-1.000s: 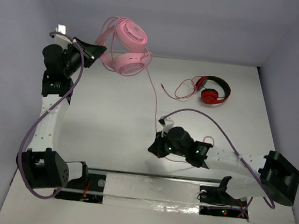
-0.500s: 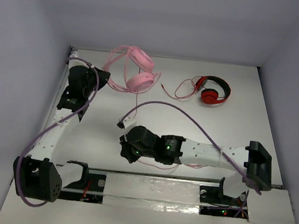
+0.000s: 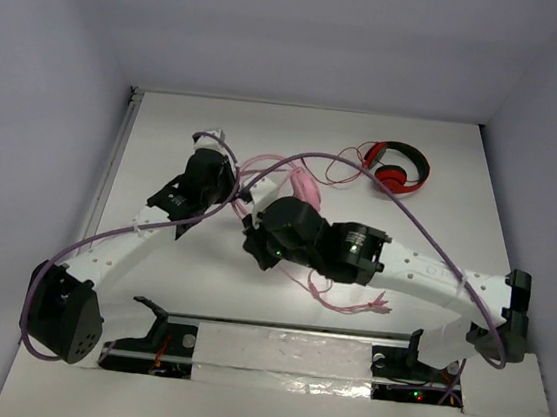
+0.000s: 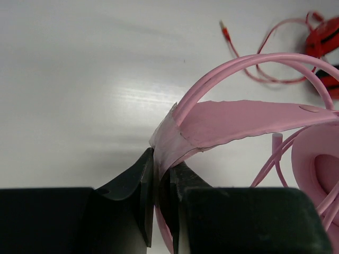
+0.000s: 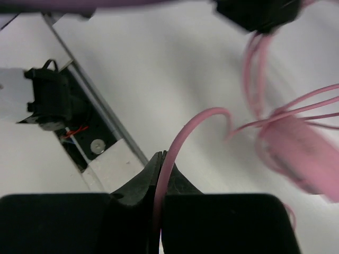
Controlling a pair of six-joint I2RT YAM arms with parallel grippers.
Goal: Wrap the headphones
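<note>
The wrap looks begun but far from finished. The headphones [image 3: 301, 183] are in the middle of the worktop [image 3: 437, 227], between the two arms and well apart from the red-and-black headphones [image 3: 399, 169] at the far right. The left pincer [image 4: 161, 174] is clamped narrow on the middle of the pink headband [image 4: 249, 119], steadying the set. One earcup [image 4: 318, 164] shows at the right edge of that wrist view, with thin pink strands running beside and below it. The right pincer [image 5: 160, 164] is closed on the cable [image 5: 170, 148], which rises out of the jaws in a curve and bends toward the blurred pink body of the headset. From above, a loose tangle of the cable lies on the worktop on the near side of the right arm, so a good stretch of it is not yet wound. The strands close to the earcup and band may be first turns. The right wrist view is smeared and the arm hides much of the headset from above, so I cannot tell whether any loop truly goes around the band. What remains, as I judge it, is to carry the gripped cable around the headset, take up the slack lying near, and leave the end tucked.
</note>
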